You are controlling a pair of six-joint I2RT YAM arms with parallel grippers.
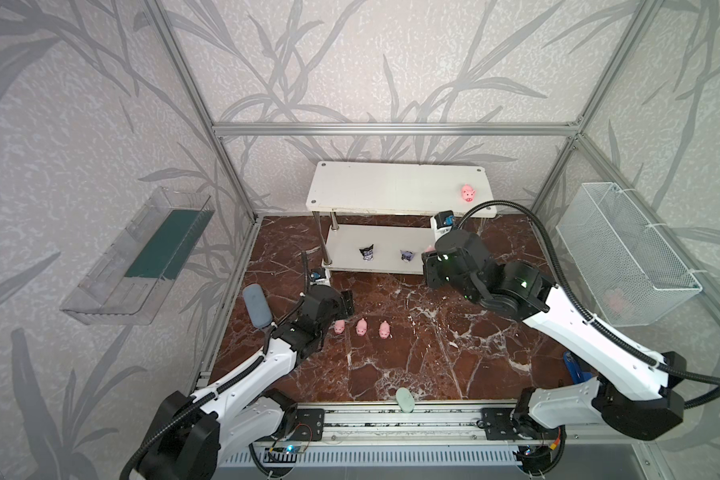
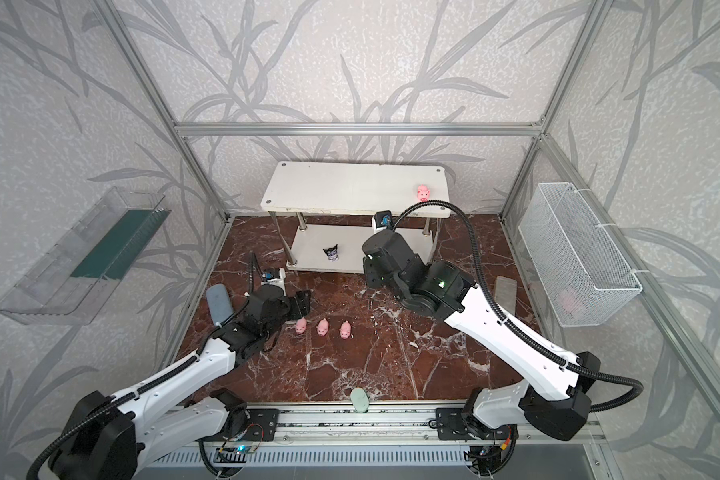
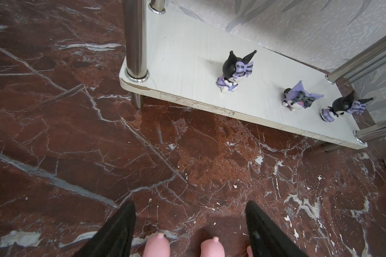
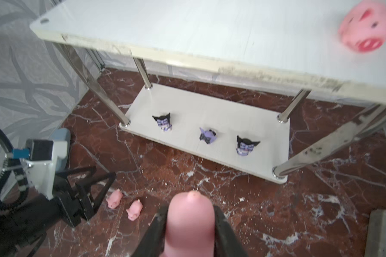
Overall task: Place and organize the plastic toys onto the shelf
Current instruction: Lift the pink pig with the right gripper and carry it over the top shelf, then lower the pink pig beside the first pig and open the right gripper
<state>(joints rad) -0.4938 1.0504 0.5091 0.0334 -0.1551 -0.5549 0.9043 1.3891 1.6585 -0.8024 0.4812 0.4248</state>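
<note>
- The right gripper (image 4: 190, 211) pinches a small pink plastic pig (image 4: 188, 231) — the two black fingers press it from both sides.
- This gripper hangs in front of the white two-tier shelf with silver metal posts (image 1: 391, 187), near its right end and apart from it.
- Another pink pig with a red snout (image 1: 468, 193) stands on the upper board (image 1: 371, 183), close to the right end.
- Three black-and-purple figurines with pointed ears (image 4: 207, 135) stand in a row on the lower board (image 4: 187, 104). In both top views the right arm covers part of this row.
- Three pink pigs in a row (image 1: 361, 327) lie on the red-brown marble tabletop (image 1: 433, 353), in front of the shelf and left of the middle.
- The left gripper (image 3: 188, 207) has its fingers spread and holds nothing. It is just beside this row, and in the left wrist view two pink backs show between the fingers.
- A grey-blue oblong pad (image 1: 257, 306) lies at the left edge of the tabletop, beside the left arm.
- A pale green oval piece (image 1: 405, 400) lies at the front edge.
</note>
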